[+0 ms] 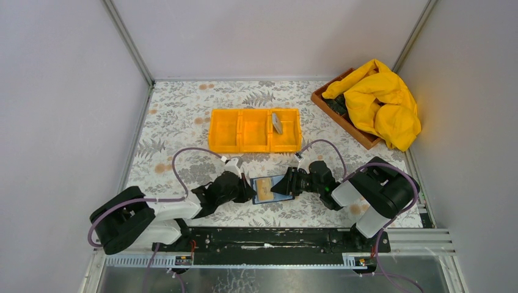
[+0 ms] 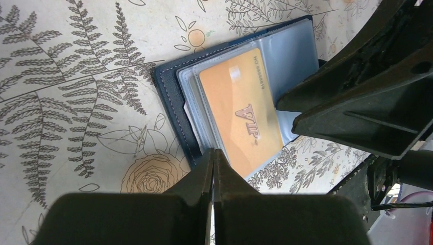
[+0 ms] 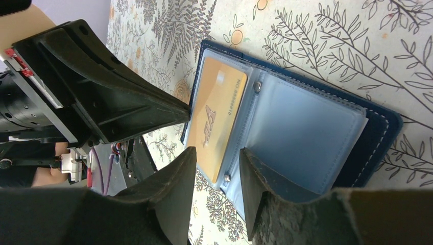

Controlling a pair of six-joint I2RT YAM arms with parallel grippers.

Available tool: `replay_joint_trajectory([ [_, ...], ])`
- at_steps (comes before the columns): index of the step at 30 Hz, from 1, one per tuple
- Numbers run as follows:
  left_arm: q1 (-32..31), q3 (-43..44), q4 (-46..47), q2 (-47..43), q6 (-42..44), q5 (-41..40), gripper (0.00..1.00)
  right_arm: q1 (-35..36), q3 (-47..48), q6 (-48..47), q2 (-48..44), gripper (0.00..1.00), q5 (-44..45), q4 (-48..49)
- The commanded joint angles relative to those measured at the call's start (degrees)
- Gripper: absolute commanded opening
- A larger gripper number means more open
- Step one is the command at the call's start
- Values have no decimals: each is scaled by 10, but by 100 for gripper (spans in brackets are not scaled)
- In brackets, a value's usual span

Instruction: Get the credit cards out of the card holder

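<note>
The card holder (image 1: 278, 181) lies open on the floral table between my two grippers. A tan-orange credit card (image 1: 264, 190) marked VIP sits in its clear sleeve, seen also in the left wrist view (image 2: 240, 107) and the right wrist view (image 3: 217, 112). My left gripper (image 2: 213, 153) is shut with nothing in it, its tip at the holder's (image 2: 168, 87) edge. My right gripper (image 3: 217, 153) is open, its jaws either side of the orange card's end, one finger on the empty clear sleeve of the holder (image 3: 380, 132). A grey credit card (image 1: 277, 122) lies in the tray.
An orange three-compartment tray (image 1: 225, 131) stands behind the holder, the grey card in its right compartment. A wooden box (image 1: 342, 119) with a yellow cloth (image 1: 382, 101) sits at the back right. Grey walls close in the sides.
</note>
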Motion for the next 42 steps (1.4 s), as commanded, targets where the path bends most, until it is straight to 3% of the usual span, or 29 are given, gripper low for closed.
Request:
replay_joint_trajectory([
  [1, 3, 19, 51, 34, 14, 7, 0, 2, 12, -5, 3, 44, 3, 22],
  [22, 3, 4, 84, 92, 16, 12, 0, 2, 28, -5, -9, 42, -9, 14],
  [29, 3, 5, 91, 105, 17, 13, 0, 3, 16, 10, -7, 41, -27, 69],
  [35, 3, 7, 90, 113, 19, 13, 0, 3, 2, 52, 30, 40, -51, 177],
  [42, 3, 6, 92, 115, 19, 10, 0, 3, 7, 61, 58, 39, -61, 199],
])
